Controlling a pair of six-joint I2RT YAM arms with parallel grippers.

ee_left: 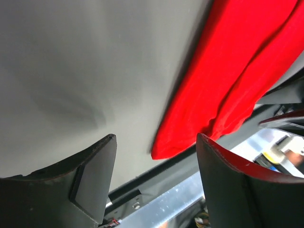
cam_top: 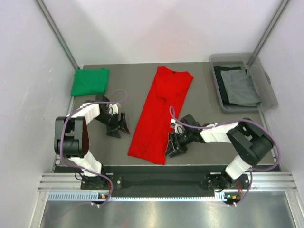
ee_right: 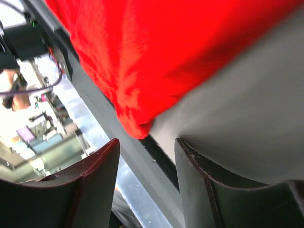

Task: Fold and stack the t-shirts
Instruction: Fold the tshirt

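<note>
From here I see the red t-shirt (cam_top: 159, 114) lying in the middle of the surface (cam_top: 128, 85), folded lengthwise into a long strip. Its dark collar points to the far edge and its hem to the near edge, slanting slightly left. The left hand (cam_top: 122, 128) sits low just beside the shirt's left side, with its fingers (ee_left: 95, 166) spread wide and nothing between them. In its wrist view the near-left hem corner lies just ahead of the gap. The right hand (cam_top: 174, 147) is at the shirt's right side near the hem. Its fingers (ee_right: 194, 175) are also parted and empty, with the near-right hem corner just beyond the tips. I can't quite tell whether either hand is touching the cloth. A folded green t-shirt (cam_top: 89, 81) rests in the far left corner. In the far right corner a clear bin (cam_top: 271, 97) holds a grey t-shirt (cam_top: 241, 86) on top of a dark one (cam_top: 221, 71).
</note>
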